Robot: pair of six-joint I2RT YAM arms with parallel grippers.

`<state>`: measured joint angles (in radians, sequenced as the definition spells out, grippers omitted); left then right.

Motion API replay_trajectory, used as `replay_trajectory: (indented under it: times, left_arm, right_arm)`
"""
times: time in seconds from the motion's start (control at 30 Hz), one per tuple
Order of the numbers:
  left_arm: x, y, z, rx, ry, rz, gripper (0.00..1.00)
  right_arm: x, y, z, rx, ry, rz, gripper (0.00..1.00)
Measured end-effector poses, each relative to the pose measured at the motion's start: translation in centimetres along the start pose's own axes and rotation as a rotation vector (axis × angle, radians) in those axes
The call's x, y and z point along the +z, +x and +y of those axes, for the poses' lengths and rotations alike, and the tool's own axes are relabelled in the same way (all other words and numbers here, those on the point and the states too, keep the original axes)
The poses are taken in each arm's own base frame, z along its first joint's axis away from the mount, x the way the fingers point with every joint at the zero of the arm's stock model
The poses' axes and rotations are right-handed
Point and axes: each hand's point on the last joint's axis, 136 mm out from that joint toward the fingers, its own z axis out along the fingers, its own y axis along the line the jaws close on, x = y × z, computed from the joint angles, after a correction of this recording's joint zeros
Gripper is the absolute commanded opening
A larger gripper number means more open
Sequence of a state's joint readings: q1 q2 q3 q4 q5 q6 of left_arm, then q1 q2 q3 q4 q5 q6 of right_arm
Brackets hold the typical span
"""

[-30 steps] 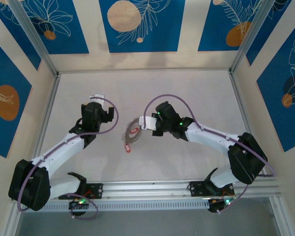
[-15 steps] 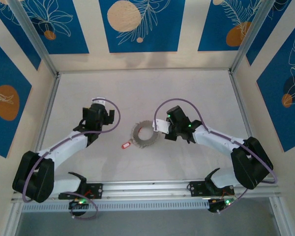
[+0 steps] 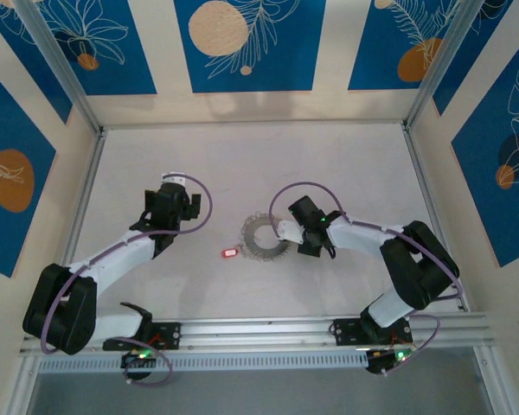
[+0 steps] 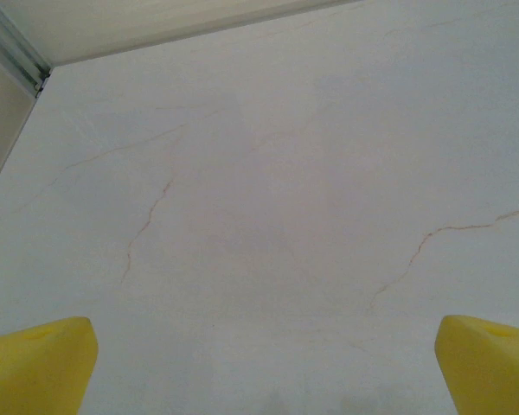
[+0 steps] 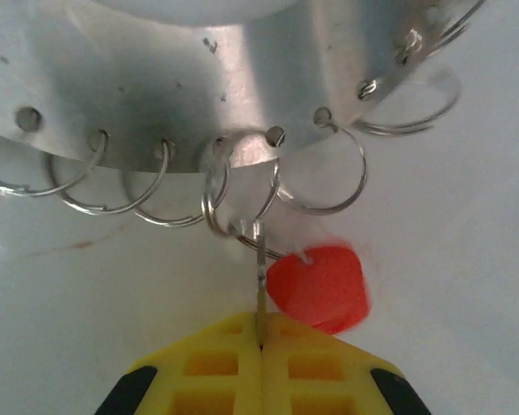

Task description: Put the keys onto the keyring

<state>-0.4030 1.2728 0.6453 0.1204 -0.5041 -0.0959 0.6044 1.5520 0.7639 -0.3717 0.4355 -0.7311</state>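
Yellow pads (image 5: 212,376) on my right end effector (image 5: 259,339) are squeezed fully together, with a thin silver key (image 5: 259,290) nipped edge-on in the seam between them. Its heart-shaped red tag (image 5: 318,287) sits just off the pads at about 1 o'clock, lying on the worktop (image 5: 467,259). The far end of that key meets a small split ring (image 5: 242,194) hanging from a hole in the rim of the keyring (image 5: 199,78). I honestly can't tell whether it's properly threaded through. The keyring's brushed metal plate runs across 12 o'clock of the wrist view, with more little wire loops along its edge.

From the top camera, the keyring lies flat near the middle of the worktop, and the right end effector is up against its 3 o'clock edge. A second red-tagged key (image 3: 229,253) lies at roughly 8 o'clock from the keyring, already joined to its edge.

My left end effector (image 4: 264,367) is spread as wide as it goes, yellow fingertips (image 4: 35,367) at either side with nothing between them, just bare, hairline-cracked worktop. It sits around 10 o'clock from the keyring, well apart.
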Motion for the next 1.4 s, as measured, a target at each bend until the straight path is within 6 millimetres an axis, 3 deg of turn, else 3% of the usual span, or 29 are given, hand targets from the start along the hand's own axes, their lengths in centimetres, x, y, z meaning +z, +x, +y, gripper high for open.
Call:
replay_trajectory:
  times: [0.2, 0.5, 0.67, 0.77, 0.87, 0.97, 1.0, 1.2, 1.4]
  left_arm:
    - [0.2, 0.1, 0.4, -0.009, -0.007, 0.004, 1.0]
    - [0.5, 0.0, 1.3, 0.022, -0.02, 0.001, 1.0]
    - [0.9, 0.1, 2.1, 0.024, -0.024, -0.001, 1.0]
    - [1.0, 0.1, 2.4, 0.023, -0.011, 0.001, 1.0]
    - [0.6, -0.3, 1.4, 0.046, 0.058, -0.024, 1.0]
    - [-0.6, -0.6, 1.0, 0.074, 0.105, -0.065, 1.0]
    - [-1.0, -0.6, 1.2, 0.079, 0.103, -0.079, 1.0]
    - [-2.5, 1.4, 2.6, 0.155, 0.051, -0.116, 1.0]
    - [-1.4, 2.9, 2.4, 0.185, 0.039, -0.109, 1.0]
  right_arm:
    - [0.0, 0.9, -1.1, 0.043, 0.048, 0.045, 0.34]
    - [-1.7, 0.7, -2.3, 0.091, 0.102, 0.016, 0.41]
    - [-5.0, 0.1, -5.2, 0.248, 0.2, -0.143, 0.44]
    - [-8.1, -0.4, -7.0, 0.388, 0.285, -0.351, 0.53]
    - [-10.8, -0.1, -8.3, 0.529, 0.365, -0.562, 0.58]
    - [-12.2, 1.1, -8.9, 0.667, 0.413, -0.709, 0.79]
    - [-12.3, 1.5, -9.0, 0.71, 0.423, -0.742, 1.0]
    - [-10.7, 4.2, -9.2, 0.9, 0.452, -0.812, 0.99]
    - [-7.4, 6.0, -10.7, 1.053, 0.449, -0.799, 0.99]
